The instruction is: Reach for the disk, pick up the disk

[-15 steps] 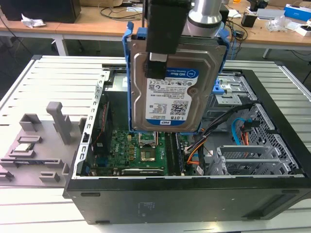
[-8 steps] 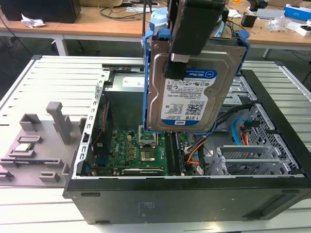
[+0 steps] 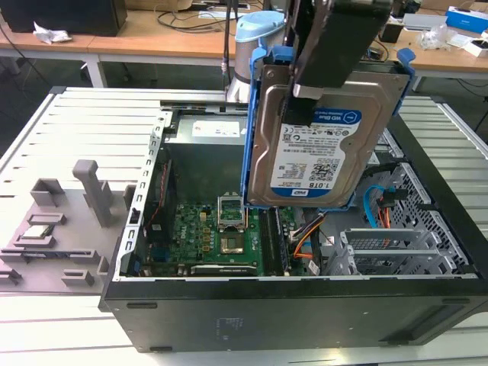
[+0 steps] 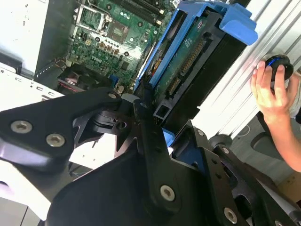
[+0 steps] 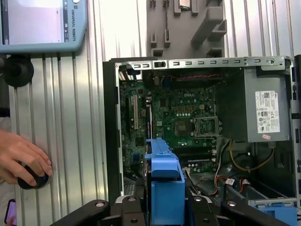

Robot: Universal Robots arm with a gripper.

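Exterior view: the gripper [image 3: 309, 95] is closed on the disk [image 3: 324, 137], gripping its upper edge; the disk hangs upright, label facing the camera, raised above the open computer case [image 3: 229, 320]; the motherboard [image 3: 221, 236] lies at 7 o'clock from the disk; the power supply [image 3: 206, 137] sits at 9 o'clock from it.

Second wrist view: the black fingers [image 4: 146, 132] clamp the disk [image 4: 197, 61] by its blue bracket; a person's hand [image 4: 270, 92] rests on a round black knob [image 4: 277, 66] at 3 o'clock from the disk.

First wrist view: the disk's blue bracket [image 5: 164, 183] stands between the gripper links, over the case; the hand [image 5: 21, 157] lies at 9 o'clock from it.
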